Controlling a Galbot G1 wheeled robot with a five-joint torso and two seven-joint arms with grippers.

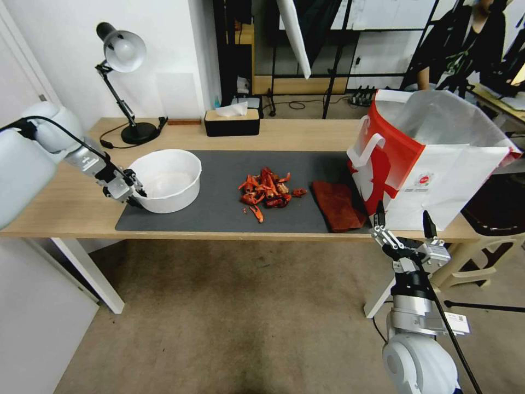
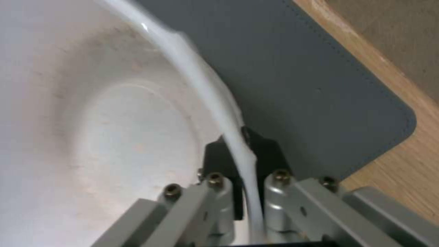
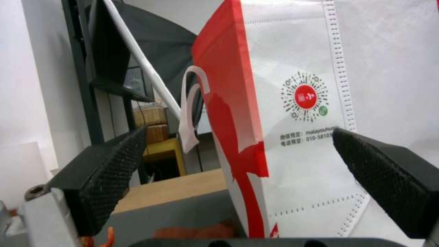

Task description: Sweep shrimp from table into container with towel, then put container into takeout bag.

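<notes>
The white container (image 1: 167, 179) sits at the left end of the dark mat on the table (image 1: 65, 205). My left gripper (image 1: 136, 198) is shut on its near-left rim; the left wrist view shows the rim (image 2: 208, 91) pinched between both black fingers (image 2: 270, 154). A pile of red-orange shrimp (image 1: 266, 190) lies mid-mat. The rust-red towel (image 1: 338, 205) lies flat to the right of the shrimp. The red and white takeout bag (image 1: 432, 164) stands open at the table's right end. My right gripper (image 1: 404, 219) hangs open just in front of the table edge, below the bag (image 3: 315, 113).
A black desk lamp (image 1: 123, 82) and a black tissue box (image 1: 232, 120) stand along the table's back edge. A beige chair (image 1: 481, 257) stands to the right of the table. Carpet floor lies in front.
</notes>
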